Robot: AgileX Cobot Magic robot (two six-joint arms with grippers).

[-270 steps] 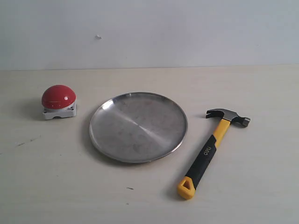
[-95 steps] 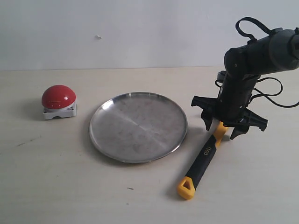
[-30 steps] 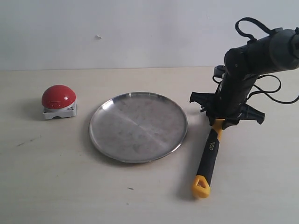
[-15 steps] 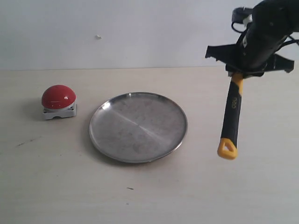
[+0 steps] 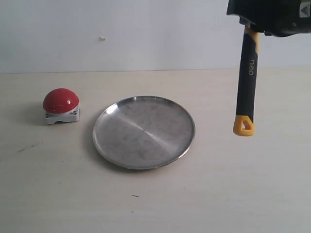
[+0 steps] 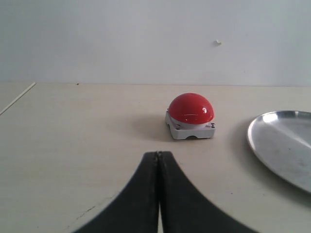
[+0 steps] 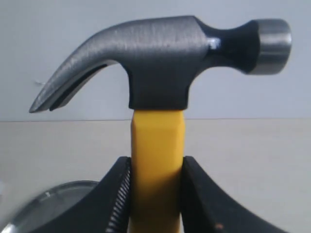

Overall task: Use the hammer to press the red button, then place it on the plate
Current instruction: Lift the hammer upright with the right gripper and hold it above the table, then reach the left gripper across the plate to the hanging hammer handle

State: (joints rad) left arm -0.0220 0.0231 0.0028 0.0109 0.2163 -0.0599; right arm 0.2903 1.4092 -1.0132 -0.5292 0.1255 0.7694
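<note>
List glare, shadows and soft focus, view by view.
Exterior view: soft, even light; faint shadow left of the red button, bright glint on the plate rim. Left wrist view: small white glints on the button's dome. Right wrist view: hammer head crisp; the plate behind it is blurred.

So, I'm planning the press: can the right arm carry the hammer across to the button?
Probably yes: the right fingers hold the hammer high, and only the flat plate lies between it and the button.
</note>
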